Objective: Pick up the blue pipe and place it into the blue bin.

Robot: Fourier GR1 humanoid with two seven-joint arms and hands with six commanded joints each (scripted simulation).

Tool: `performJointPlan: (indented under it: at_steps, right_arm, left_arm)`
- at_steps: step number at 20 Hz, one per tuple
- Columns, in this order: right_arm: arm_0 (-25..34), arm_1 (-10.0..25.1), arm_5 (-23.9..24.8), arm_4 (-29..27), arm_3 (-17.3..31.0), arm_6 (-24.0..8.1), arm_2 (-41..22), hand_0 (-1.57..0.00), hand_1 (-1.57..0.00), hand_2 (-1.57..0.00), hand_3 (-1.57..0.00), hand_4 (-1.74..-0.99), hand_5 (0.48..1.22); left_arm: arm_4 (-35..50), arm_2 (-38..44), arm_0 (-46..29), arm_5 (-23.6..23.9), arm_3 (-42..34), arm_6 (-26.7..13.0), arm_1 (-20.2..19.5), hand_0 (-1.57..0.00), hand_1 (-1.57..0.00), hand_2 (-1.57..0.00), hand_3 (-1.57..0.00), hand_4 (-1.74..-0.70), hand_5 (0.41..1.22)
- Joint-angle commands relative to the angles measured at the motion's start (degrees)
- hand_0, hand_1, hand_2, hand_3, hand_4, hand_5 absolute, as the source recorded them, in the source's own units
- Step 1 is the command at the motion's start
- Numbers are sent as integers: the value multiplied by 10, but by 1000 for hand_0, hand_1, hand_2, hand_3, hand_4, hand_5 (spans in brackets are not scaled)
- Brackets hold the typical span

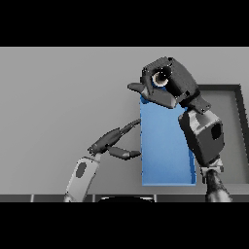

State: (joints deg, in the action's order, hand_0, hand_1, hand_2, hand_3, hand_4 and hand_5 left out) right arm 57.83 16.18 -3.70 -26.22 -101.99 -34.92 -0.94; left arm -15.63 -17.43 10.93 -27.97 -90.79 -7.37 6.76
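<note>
A: Our right hand point(168, 82) curls round the pipe point(159, 79), its open end facing up at us, right over the bin's point(165, 155) far edge.

B: Ready to drop. Our left hand point(113, 141) rests open beside the bin, idle.

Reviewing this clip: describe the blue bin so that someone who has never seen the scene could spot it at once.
Start at the grey table and look right of centre. The blue bin is the tall bright blue rectangle there, running from near the front edge up to the right robot hand above its far end. Beside it on the right lies a dark-rimmed grey tray; the bin is the only large blue thing.
</note>
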Motion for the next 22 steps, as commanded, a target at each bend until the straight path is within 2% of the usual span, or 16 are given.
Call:
performJointPlan:
  at_steps: [1, 5, 6, 8, 11, 14, 17, 21, 22]
  right_arm:
    - [0, 15, 7, 1, 20, 0, 13, -1571, -1571, -1571, -1571, -1741, 1221]
    - [-30, 52, -21, 38, 67, 0, 61, -1571, -1571, -1571, -1571, -1741, 1221]
    - [-47, 62, -29, 43, 70, 0, 76, -1571, -1571, -1571, -1571, -1741, 1221]
    - [-92, 62, -29, 46, 72, 0, 92, -1571, -1571, -1571, -1571, -1741, 1221]
    - [-169, 72, -31, 44, 53, 0, 103, -1571, -1571, -1571, -1571, -1741, 1221]
    - [-256, 84, -10, 40, 23, 0, 81, -1571, -1571, -1571, -1571, -1741, 1221]
    - [-349, 107, 45, 22, -7, 0, 49, -1571, -1571, -1571, -1571, -1741, 1221]
    - [-405, 149, 105, 20, -18, -1, 1, -1571, -1571, -1571, -1571, -1741, 1221]
    - [-418, 151, 114, 25, -19, 0, -11, -1571, -1571, -1571, -1508, -1741, 1221]
  left_arm:
    - [3, 2, -2, -2, -1, 3, -2, 0, 0, 0, 0, -890, 425]
    - [-8, -6, -9, 4, 2, 18, -1, 1, 1, 1, 1, -882, 411]
    - [-12, -8, -13, 6, 1, 22, -4, 1, 1, 1, 1, -877, 412]
    - [-14, -6, -9, 7, 1, 19, -7, 1, 1, 1, 1, -871, 415]
    - [-9, -9, -10, 2, -6, 24, -7, 1, 1, 1, 1, -865, 419]
    - [-3, -5, -14, -3, -2, 18, -9, 1, 1, 1, 1, -875, 422]
    - [-2, -10, -28, -1, -9, 22, -6, 1, 1, 1, 1, -879, 425]
    - [0, -11, -29, 0, -18, 16, -6, 1, 1, 1, 1, -884, 425]
    - [1, -13, -33, 0, -21, 17, -5, 1, 1, 1, 1, -887, 423]
